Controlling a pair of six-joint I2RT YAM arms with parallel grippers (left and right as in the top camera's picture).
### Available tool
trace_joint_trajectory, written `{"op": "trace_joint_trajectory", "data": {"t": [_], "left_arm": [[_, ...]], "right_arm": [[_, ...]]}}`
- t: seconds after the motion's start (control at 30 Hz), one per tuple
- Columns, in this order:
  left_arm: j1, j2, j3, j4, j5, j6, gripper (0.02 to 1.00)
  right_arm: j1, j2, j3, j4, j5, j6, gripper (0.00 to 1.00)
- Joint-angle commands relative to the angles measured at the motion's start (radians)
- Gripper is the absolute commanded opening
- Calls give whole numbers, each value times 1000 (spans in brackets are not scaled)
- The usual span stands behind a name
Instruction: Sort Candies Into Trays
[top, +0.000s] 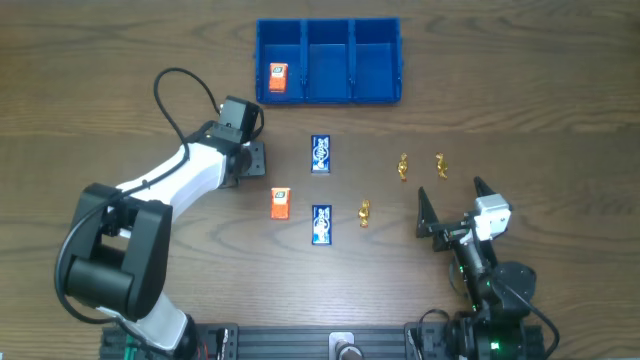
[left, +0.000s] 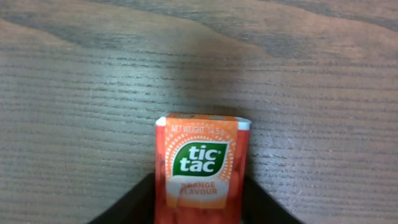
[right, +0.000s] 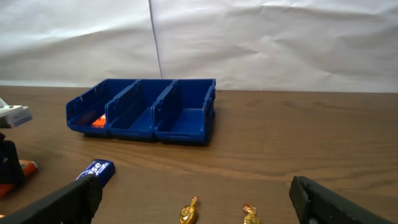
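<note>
An orange candy box (left: 202, 165) sits between my left gripper's (left: 200, 186) dark fingers (left: 134, 202), which press its two sides; the gripper (top: 252, 160) is below and left of the blue three-compartment tray (top: 328, 98). Another orange box (top: 278, 78) lies in the tray's left compartment, and a third (top: 281, 203) lies on the table. Two blue boxes (top: 321, 154) (top: 321, 224) and three gold-wrapped candies (top: 403, 166) (top: 440, 166) (top: 365, 212) lie at mid-table. My right gripper (top: 452, 205) stands open near the gold candies, nothing in it.
From the right wrist, the tray (right: 186, 134) stands at the table's far side before a white backdrop, with a blue box (right: 96, 169) and two gold candies (right: 189, 211) (right: 250, 216) nearer. Bare wood lies to the tray's right.
</note>
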Motion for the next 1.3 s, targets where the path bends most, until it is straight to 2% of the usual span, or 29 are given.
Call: {"op": "trace_joint_trajectory", "data": {"t": [0.03, 0.27, 0.43, 0.63, 0.83, 1.13, 1.2, 1.23, 1.3], "left_arm": [[3, 13, 7, 4, 2, 2, 334], [-13, -83, 85, -57, 27, -13, 266], [-84, -135, 472, -233, -87, 8, 286], [-85, 75, 835, -301, -95, 25, 294], [-75, 267, 898, -274, -103, 9, 314], [-36, 329, 898, -270, -103, -8, 325], [-36, 329, 898, -270, -103, -6, 349], [-36, 329, 898, -269, -103, -6, 395], [-36, 329, 898, -269, -103, -6, 581]], "right_arm": [[5, -6, -2, -2, -8, 8, 998], [5, -6, -2, -2, -8, 8, 998], [5, -6, -2, -2, -8, 8, 998], [5, -6, -2, -2, -8, 8, 998], [5, -6, -2, -2, -8, 8, 998], [5, -6, -2, -2, -8, 8, 1000], [5, -6, -2, -2, -8, 8, 998], [5, -6, -2, -2, -8, 8, 998], [5, -6, -2, -2, -8, 8, 998]]}}
